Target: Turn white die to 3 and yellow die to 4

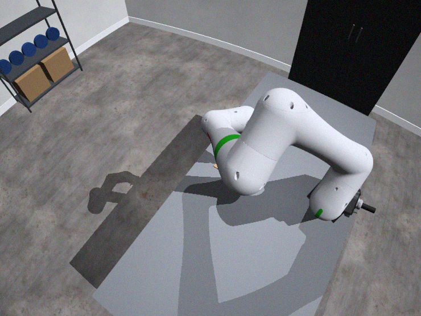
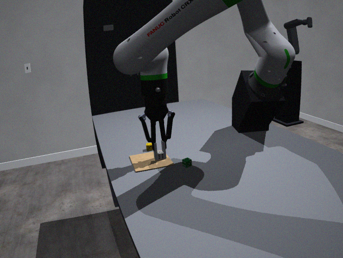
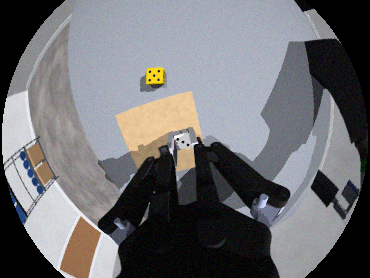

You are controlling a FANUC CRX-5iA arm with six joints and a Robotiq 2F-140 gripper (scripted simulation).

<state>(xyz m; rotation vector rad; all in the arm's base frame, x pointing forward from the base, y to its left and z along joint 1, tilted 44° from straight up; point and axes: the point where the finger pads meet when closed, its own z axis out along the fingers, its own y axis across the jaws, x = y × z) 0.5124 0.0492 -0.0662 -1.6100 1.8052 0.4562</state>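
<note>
The white die [image 2: 160, 155] [image 3: 183, 141] stands upright between the fingertips, over the right part of the tan mat [image 2: 141, 158] [image 3: 155, 120]; three pips show on its top and six on a side. I cannot tell whether it touches the mat. My gripper [image 2: 160, 154] [image 3: 182, 136] points down and is shut on the white die. The yellow die [image 2: 149, 146] [image 3: 155, 76] lies on the table off the mat, behind it in the exterior view, five on top. The green die [image 2: 187, 162] lies on the table right of the mat; its top is too dark to read. The top view shows no dice.
The grey table [image 1: 251, 258] [image 2: 249, 199] [image 3: 215, 55] carries the arm's dark base [image 2: 249, 111] at the right in the exterior view. The arm hides most of the mat in the top view. A table edge runs left of the mat in the exterior view.
</note>
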